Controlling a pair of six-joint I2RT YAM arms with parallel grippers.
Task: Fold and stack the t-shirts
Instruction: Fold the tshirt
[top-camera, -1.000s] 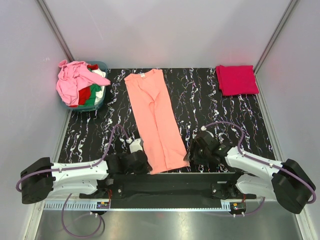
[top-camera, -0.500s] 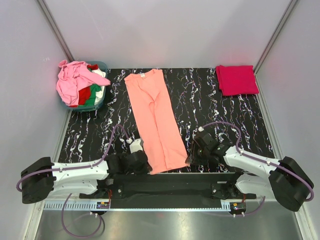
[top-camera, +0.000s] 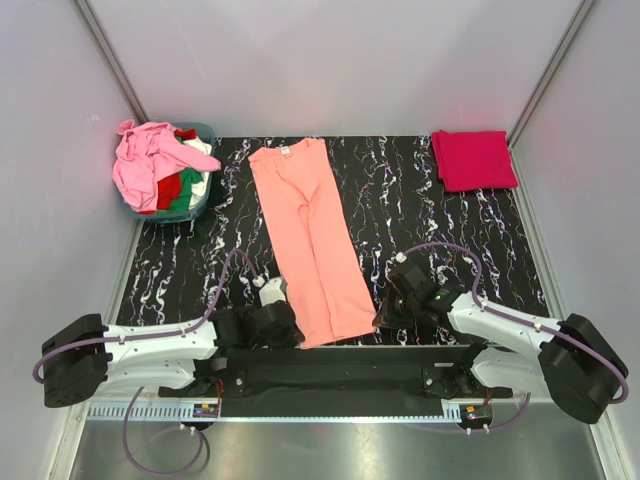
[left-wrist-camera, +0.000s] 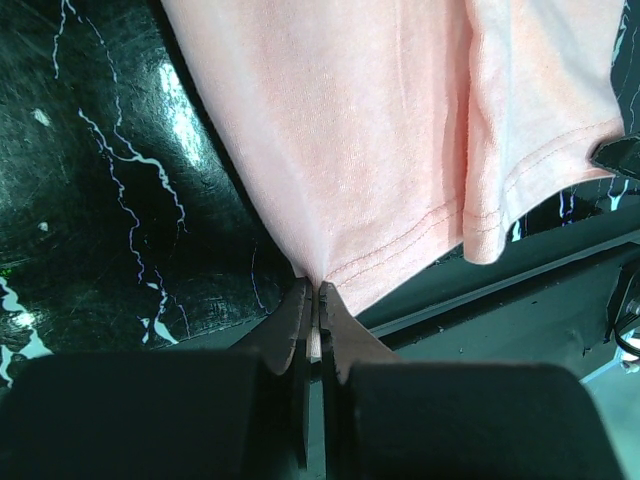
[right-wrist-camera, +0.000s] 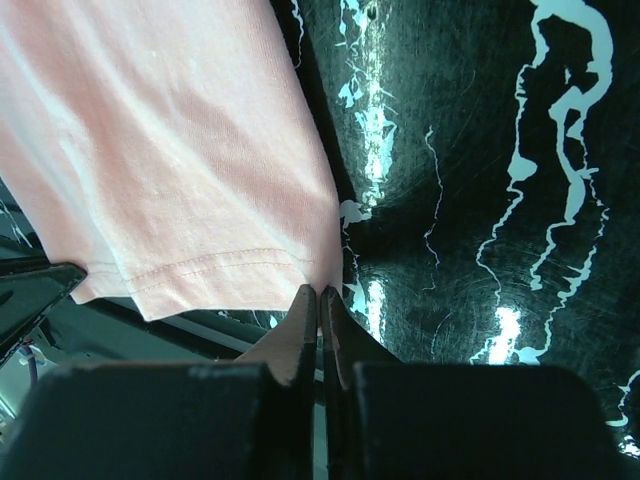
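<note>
Top external: salmon-orange t-shirt (top-camera: 308, 245) runs lengthwise, collar far, hem near; left gripper (left-wrist-camera: 316, 292) and right gripper (right-wrist-camera: 321, 292) pinch its hem corners.

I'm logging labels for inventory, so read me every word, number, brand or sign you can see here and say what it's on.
No text can be read in any view.
Small pale neck tag on the long salmon-orange cloth t-shirt: too small to read.
Folded crimson-pink cloth t-shirt, teal plastic tub of crumpled shirts, black white-veined tabletop: no print visible.
</note>
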